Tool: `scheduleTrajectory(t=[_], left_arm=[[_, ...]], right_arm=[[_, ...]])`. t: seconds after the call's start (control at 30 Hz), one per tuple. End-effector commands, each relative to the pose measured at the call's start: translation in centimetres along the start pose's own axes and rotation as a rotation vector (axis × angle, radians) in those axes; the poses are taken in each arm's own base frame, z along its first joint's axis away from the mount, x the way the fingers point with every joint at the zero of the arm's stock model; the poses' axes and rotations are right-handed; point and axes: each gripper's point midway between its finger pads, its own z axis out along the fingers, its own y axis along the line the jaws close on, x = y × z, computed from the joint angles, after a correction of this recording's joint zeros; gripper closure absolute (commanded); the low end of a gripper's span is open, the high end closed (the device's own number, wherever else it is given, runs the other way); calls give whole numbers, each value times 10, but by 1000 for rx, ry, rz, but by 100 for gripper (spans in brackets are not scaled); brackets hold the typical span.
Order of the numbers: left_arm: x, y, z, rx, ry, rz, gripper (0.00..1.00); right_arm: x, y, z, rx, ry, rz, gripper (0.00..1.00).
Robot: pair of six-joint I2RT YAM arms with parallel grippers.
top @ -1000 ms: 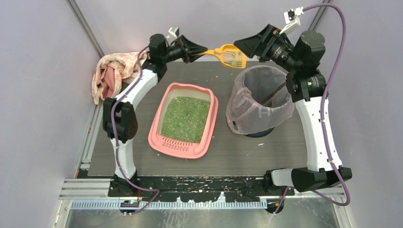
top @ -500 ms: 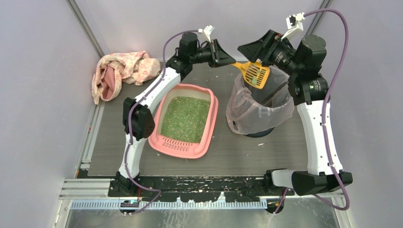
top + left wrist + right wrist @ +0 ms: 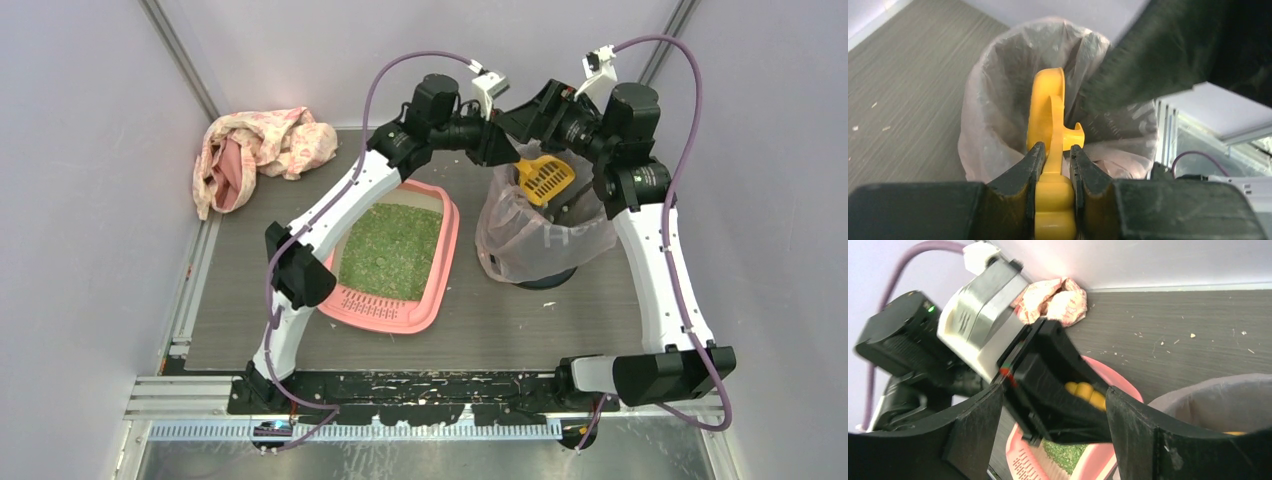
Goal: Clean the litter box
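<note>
The pink litter box (image 3: 385, 312) with green granules (image 3: 390, 250) lies mid-table. My left gripper (image 3: 505, 150) is shut on the handle of a yellow slotted scoop (image 3: 545, 178), whose head dips inside the mouth of the bag-lined bin (image 3: 540, 240). In the left wrist view the gripper (image 3: 1055, 155) clamps the scoop's handle (image 3: 1048, 110) above the bag (image 3: 993, 115). My right gripper (image 3: 515, 112) hovers open just behind the left one, over the bin's far rim. In the right wrist view its jaws (image 3: 1053, 391) straddle the left gripper's body (image 3: 1048, 365) without holding anything.
A crumpled pink floral cloth (image 3: 255, 150) lies in the back left corner, also visible as the cloth (image 3: 1053, 302) from the right wrist. Small crumbs dot the grey mat (image 3: 520, 320). Grey walls close in on the back and both sides.
The left arm has swung right from the back middle, carrying the scoop over the bin and tipping its head down into the bag. The right gripper has stayed open, moving lower.
</note>
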Motion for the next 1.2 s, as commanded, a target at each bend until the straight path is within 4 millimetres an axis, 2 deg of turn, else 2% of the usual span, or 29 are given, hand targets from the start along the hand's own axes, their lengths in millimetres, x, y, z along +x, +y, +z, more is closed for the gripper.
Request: scheduleTrajectory(t=[0.0,0.2,0.4,0.47,0.6,0.77,0.87,0.93,1.03,1.1,1.17], left_arm=[[-19,-20,-34,-73,-7,228,100],[-46,-30,-38,-7,-111,111,100],[-109,-38,-56,148,-329,-119,100],[-126,-31,-65,164,-374,-188,100],[-136,-4,-81,112,-404,-309,100],[-130,38,-115,48,-419,-431,100],[-117,56,-141,-22,-414,-462,100],[-98,65,-158,-103,-369,-474,100],[-59,73,-181,-263,-269,-452,100],[-30,74,-194,-350,-207,-450,100],[-10,71,-207,-410,-173,-456,100]], right_arm=[[-6,-5,4,4,-35,-23,21],[-16,3,7,-28,-56,-12,21],[-15,4,5,-28,-60,-13,21],[-17,6,1,-26,-70,-22,21],[-34,14,-14,-20,-144,-46,21],[-64,43,-34,-76,-252,-81,21],[-68,48,-35,-90,-256,-84,21],[-64,35,-31,-40,-248,-74,21],[-60,-5,-27,135,-252,-28,22],[-68,-37,-35,280,-307,5,23],[-77,-62,-46,380,-347,21,23]])
